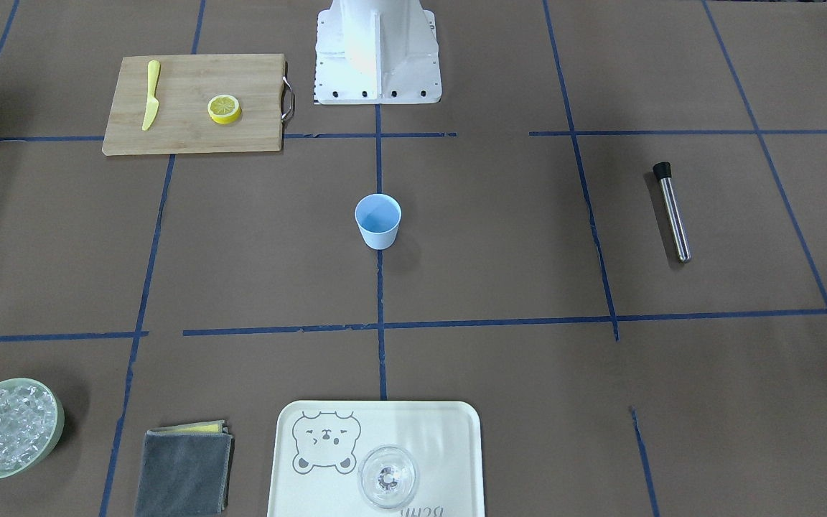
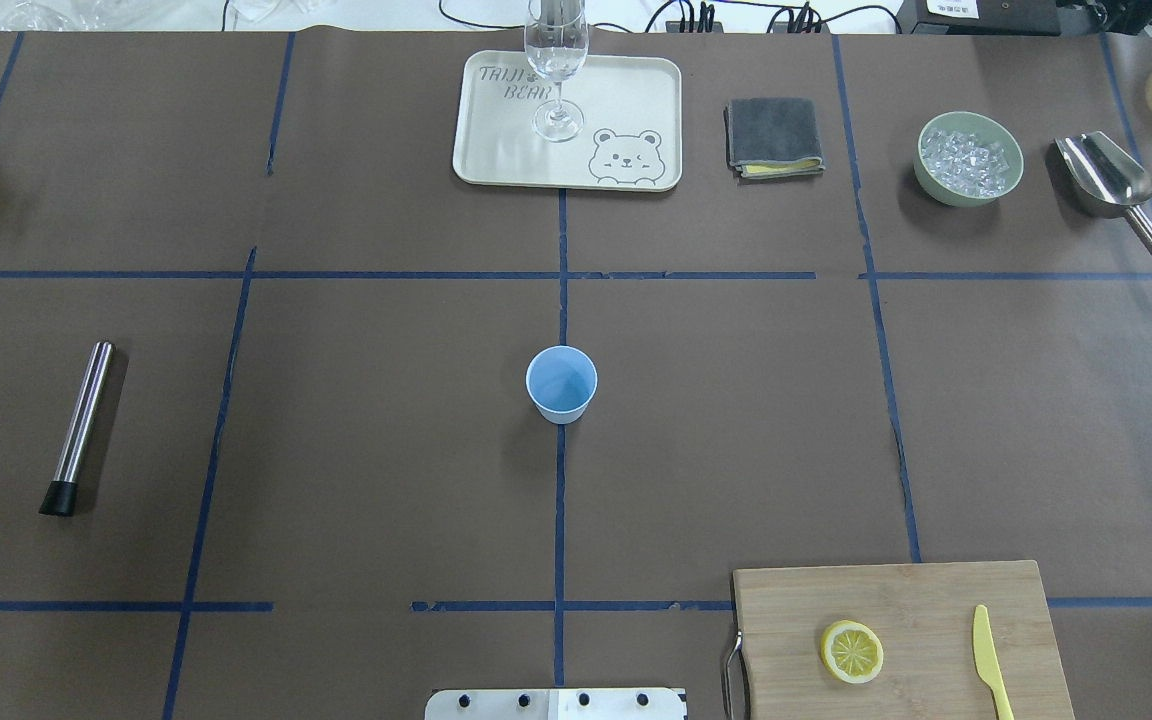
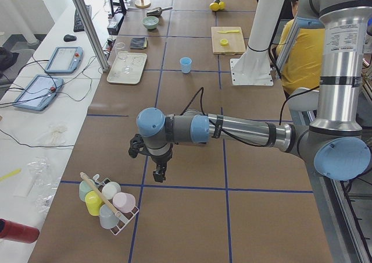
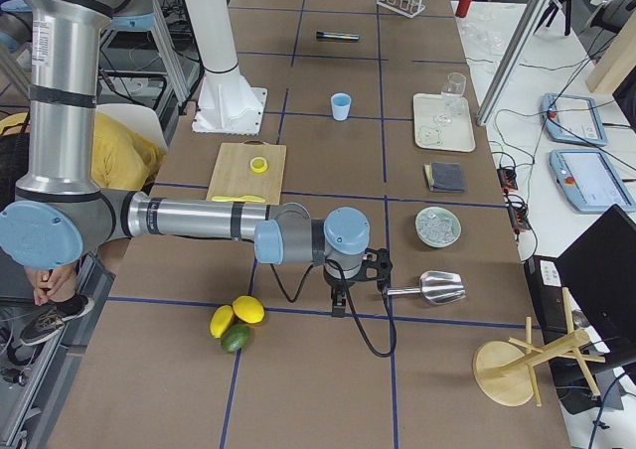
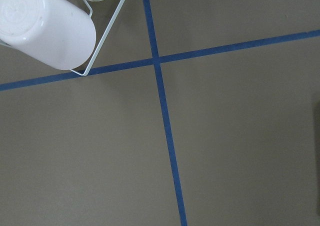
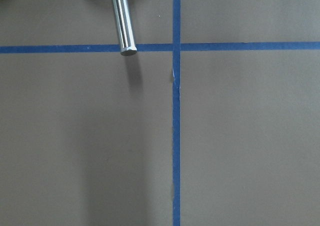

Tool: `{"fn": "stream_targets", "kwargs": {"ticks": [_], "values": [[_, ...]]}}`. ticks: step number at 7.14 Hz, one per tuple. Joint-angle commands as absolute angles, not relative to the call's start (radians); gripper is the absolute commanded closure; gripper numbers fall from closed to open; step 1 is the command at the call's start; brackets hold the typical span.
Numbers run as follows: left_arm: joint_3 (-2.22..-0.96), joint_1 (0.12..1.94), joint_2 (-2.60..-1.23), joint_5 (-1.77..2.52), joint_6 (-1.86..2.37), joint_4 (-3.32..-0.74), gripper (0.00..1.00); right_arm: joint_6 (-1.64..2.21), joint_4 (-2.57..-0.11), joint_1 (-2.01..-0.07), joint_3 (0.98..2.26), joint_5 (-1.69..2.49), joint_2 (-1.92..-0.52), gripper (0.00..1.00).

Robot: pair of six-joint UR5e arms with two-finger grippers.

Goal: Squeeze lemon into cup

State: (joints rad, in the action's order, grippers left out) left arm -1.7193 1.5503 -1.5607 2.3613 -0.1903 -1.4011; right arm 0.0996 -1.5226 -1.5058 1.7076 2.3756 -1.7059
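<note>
Front view: thin round yellow lemon slice (image 1: 224, 108) on wooden cutting board (image 1: 191, 82) by robot-side edge; small light-blue plastic cup (image 1: 377, 221) mid-table.
Left-end view: left gripper (image 3: 158, 176) near mid-view, well apart from both; cannot tell if spread.
Right-end view: right gripper (image 4: 338, 305) near mid-view, likewise.

Wooden cutting board (image 2: 896, 600) at the near right of the desk (image 2: 386, 450), yellow plastic knife (image 2: 990, 665) flat on it. Bear tray (image 2: 496, 150) far centre, stemmed glass (image 2: 557, 60) upright on it. Right of the tray: folded grey cloth (image 2: 774, 132), green bowl of ice (image 2: 968, 200), metal scoop (image 2: 1106, 175). Steel rod with black cap (image 2: 82, 425) lies on the left. Rack of pastel cups (image 3: 108, 203) at the desk's left end.
</note>
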Motion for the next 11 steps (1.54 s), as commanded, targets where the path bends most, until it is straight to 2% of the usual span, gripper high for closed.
{"fn": "stream_targets", "kwargs": {"ticks": [1, 2, 4, 6, 8, 11], "values": [[-1.779, 1.552, -1.546, 2.355, -0.216, -1.413, 0.00, 0.085, -1.604, -1.500, 1.759, 2.375, -1.716, 0.00], [-1.752, 1.551, -1.551, 2.358, -0.218, -1.428, 0.00, 0.075, -1.603, -1.500, 1.763, 2.376, -1.724, 0.00], [-1.775, 1.548, -1.543, 2.353, -0.224, -1.430, 0.00, 0.077, -1.591, -1.502, 1.793, 2.379, -1.750, 0.00], [-1.776, 1.545, -1.536, 2.409, -0.221, -1.568, 0.00, 0.087, -1.557, -1.499, 1.815, 2.402, -1.781, 0.00], [-1.778, 1.415, -1.523, 2.480, -0.210, -1.629, 0.00, 0.081, -1.499, -1.485, 1.815, 2.413, -1.790, 0.00], [-1.775, 1.231, -1.526, 2.450, 0.257, -1.834, 0.00, 0.080, -1.491, -1.459, 1.822, 2.447, -1.792, 0.00]]}}
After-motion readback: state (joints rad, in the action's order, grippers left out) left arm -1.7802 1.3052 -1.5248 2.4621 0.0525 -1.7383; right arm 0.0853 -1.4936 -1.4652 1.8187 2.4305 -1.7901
